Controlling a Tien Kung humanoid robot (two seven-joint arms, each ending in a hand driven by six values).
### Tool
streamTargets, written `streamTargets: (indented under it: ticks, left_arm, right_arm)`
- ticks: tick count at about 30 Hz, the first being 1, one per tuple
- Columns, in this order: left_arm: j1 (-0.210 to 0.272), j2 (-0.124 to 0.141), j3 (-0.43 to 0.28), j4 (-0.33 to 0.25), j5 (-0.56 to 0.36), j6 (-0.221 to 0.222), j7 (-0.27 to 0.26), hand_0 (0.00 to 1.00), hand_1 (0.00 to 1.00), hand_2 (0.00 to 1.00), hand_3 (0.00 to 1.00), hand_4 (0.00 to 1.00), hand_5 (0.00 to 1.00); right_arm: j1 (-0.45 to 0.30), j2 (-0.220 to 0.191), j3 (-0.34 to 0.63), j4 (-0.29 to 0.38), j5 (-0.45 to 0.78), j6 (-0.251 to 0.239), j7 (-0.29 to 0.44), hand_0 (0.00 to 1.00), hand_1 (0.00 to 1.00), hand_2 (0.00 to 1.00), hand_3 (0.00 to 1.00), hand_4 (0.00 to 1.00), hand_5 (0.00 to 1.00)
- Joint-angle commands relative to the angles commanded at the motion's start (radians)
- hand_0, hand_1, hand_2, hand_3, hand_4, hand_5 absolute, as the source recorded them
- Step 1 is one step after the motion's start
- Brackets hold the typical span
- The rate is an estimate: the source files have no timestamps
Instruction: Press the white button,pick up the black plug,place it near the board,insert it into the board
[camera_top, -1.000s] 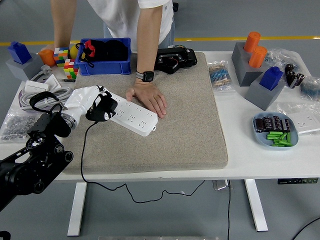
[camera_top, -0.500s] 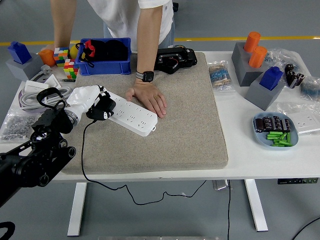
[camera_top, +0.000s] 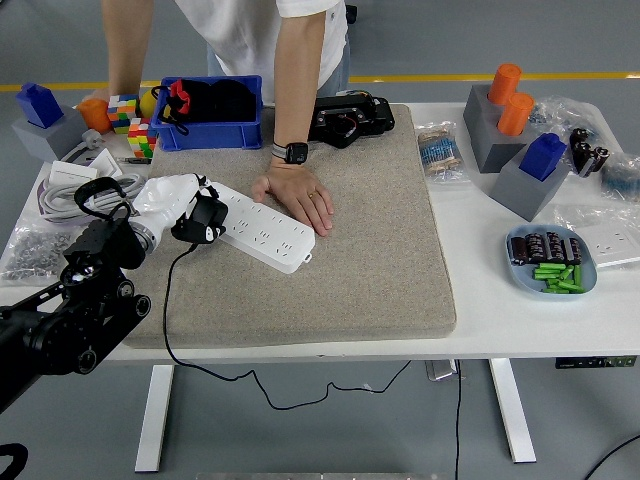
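A white power strip (camera_top: 265, 227) lies slanted on the grey mat (camera_top: 350, 260). A person's hand (camera_top: 293, 193) rests flat on the mat along its back edge and holds it still. My left hand (camera_top: 178, 203), white-shelled on a black arm, is shut on the black plug (camera_top: 201, 221) and holds it right over the strip's left end. The plug's black cord (camera_top: 167, 300) drops off the mat's front edge. Whether the prongs are in a socket is hidden by my fingers. The right arm is out of sight.
A blue bin (camera_top: 208, 113), Rubik's cubes (camera_top: 132, 122) and a black device (camera_top: 350, 118) stand at the back. Grey blocks with orange and blue pieces (camera_top: 515, 140) and a blue dish (camera_top: 551, 260) sit at the right. White cables (camera_top: 80, 190) and a bag (camera_top: 30, 250) lie left.
My left hand with the plug shifted slightly left and toward the strip's left end, and the hand sank a little. The person's hand stayed by the strip.
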Motion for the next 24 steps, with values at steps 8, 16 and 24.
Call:
streamTargets:
  ticks: [8, 16, 24]
  left_arm:
    - [0.005, 0.003, -0.005, -0.001, -0.044, 0.009, -0.032, 0.323, 0.564, 0.550, 0.733, 0.850, 0.002]
    - [0.006, 0.003, -0.010, -0.008, -0.093, 0.039, -0.074, 0.942, 0.990, 0.983, 0.998, 0.998, 0.645]
    - [0.009, 0.005, -0.014, -0.017, -0.081, 0.026, -0.056, 0.961, 0.998, 0.998, 0.998, 0.998, 0.709]
  right_arm:
    - [-0.004, 0.002, 0.002, -0.001, -0.001, 0.001, -0.001, 0.707, 0.621, 0.630, 0.601, 0.636, 0.359]
    - [-0.004, 0.003, 0.005, 0.000, -0.002, 0.002, 0.000, 0.707, 0.621, 0.630, 0.600, 0.636, 0.358]
    - [-0.006, 0.004, 0.007, -0.001, -0.001, 0.002, 0.000, 0.706, 0.620, 0.630, 0.598, 0.636, 0.356]
